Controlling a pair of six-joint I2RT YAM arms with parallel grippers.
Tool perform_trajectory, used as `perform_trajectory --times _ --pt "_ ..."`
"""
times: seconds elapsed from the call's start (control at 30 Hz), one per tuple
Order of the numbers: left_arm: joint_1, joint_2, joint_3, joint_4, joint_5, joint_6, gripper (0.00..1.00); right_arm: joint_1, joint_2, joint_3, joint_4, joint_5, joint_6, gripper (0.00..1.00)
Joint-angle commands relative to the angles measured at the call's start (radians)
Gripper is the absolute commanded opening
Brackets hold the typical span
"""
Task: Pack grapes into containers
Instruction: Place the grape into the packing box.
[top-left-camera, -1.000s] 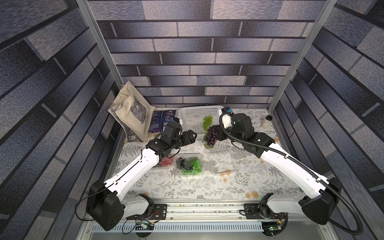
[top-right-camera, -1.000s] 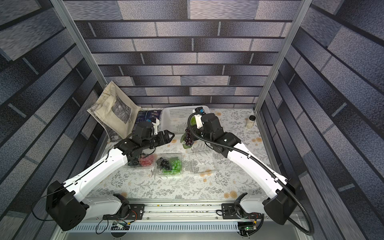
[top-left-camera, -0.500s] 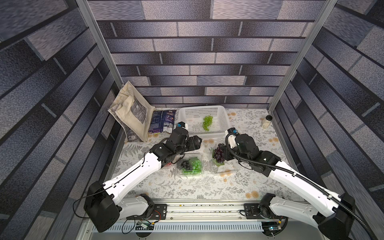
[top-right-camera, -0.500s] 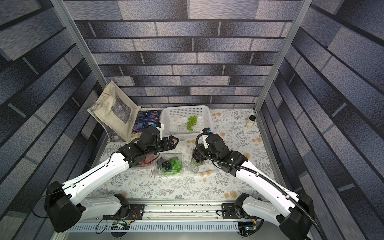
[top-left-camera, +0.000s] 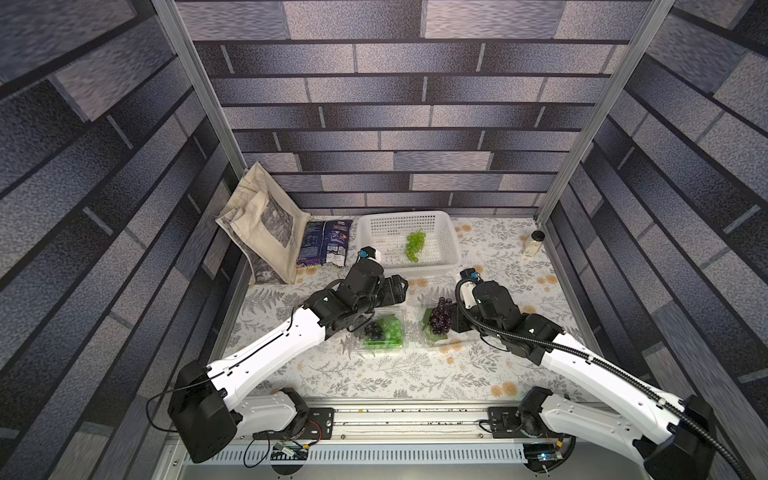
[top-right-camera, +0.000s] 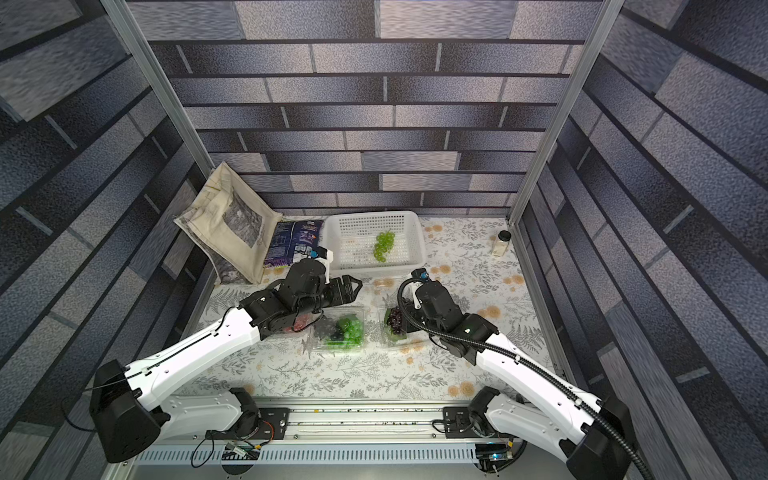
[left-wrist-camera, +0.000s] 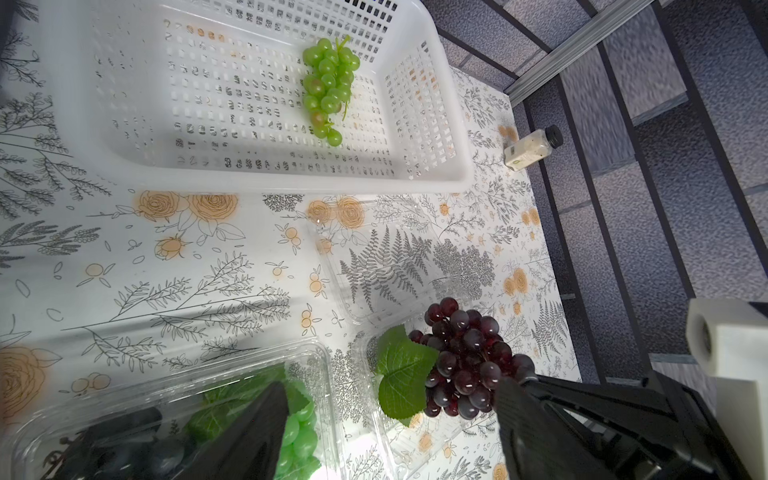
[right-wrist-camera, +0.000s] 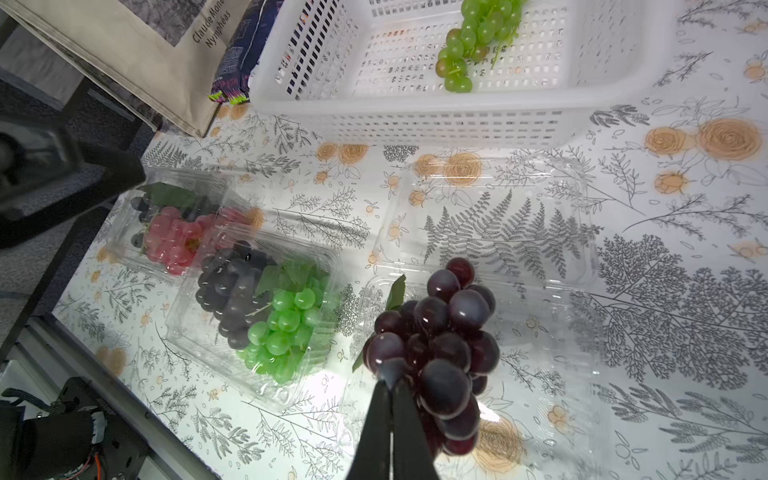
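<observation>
My right gripper (right-wrist-camera: 390, 374) is shut on a dark purple bunch of grapes (right-wrist-camera: 440, 345) with a leaf. It holds the bunch just over an open clear container (right-wrist-camera: 540, 316) whose lid (right-wrist-camera: 498, 216) lies flat behind it. To the left, a closed container (top-left-camera: 384, 330) holds green and black grapes. A further container (right-wrist-camera: 174, 237) with red grapes lies partly under my left arm. My left gripper (top-left-camera: 399, 289) hangs open and empty above the gap between the containers. A pale green bunch (top-left-camera: 415, 245) lies in the white basket (top-left-camera: 451, 249).
A canvas tote bag (top-left-camera: 266, 224) leans in the back left corner, with a dark snack bag (top-left-camera: 326, 243) beside it. A small bottle (top-left-camera: 534, 243) stands at the back right by the frame post. The basket sits at the back centre.
My right arm has carried the purple bunch from in front of the basket forward and down to the open container. My left arm has swung right, towards the containers, still open.
</observation>
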Motion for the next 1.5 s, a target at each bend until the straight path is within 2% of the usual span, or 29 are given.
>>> perform_trajectory --times 0.0,0.63,0.7,0.77,0.87,0.97,1.23,1.3,1.4,1.47 --pt "-0.009 0.016 0.013 -0.018 -0.027 -0.006 0.81 0.011 -0.014 -0.025 0.052 0.006 0.029 0.00" --pt "-0.019 0.033 0.026 -0.022 -0.037 -0.007 0.81 0.013 0.032 -0.104 0.101 0.001 0.069 0.01" --pt "-0.020 0.035 0.026 -0.019 -0.033 -0.007 0.81 0.013 0.014 -0.116 0.091 0.021 0.074 0.07" --pt "-0.019 0.039 0.028 -0.018 -0.032 -0.006 0.81 0.013 -0.011 -0.121 0.065 0.057 0.076 0.22" --pt "-0.019 0.042 0.027 -0.015 -0.030 -0.006 0.81 0.013 -0.039 -0.109 0.013 0.115 0.074 0.36" --pt "-0.019 0.046 0.025 -0.009 -0.028 -0.006 0.81 0.013 -0.043 -0.086 -0.026 0.138 0.058 0.41" --pt "-0.016 0.041 0.022 -0.020 -0.034 0.002 0.81 0.011 0.017 -0.006 -0.009 0.104 0.023 0.46" --pt "-0.010 0.040 0.023 -0.023 -0.038 0.007 0.82 0.012 0.066 0.053 -0.003 0.100 -0.010 0.50" --pt "0.009 0.041 0.023 -0.019 -0.031 0.008 0.82 0.008 0.180 0.177 -0.012 0.122 -0.069 0.61" --pt "0.024 0.041 0.022 -0.017 -0.023 0.008 0.82 -0.001 0.272 0.266 -0.011 0.136 -0.110 0.63"
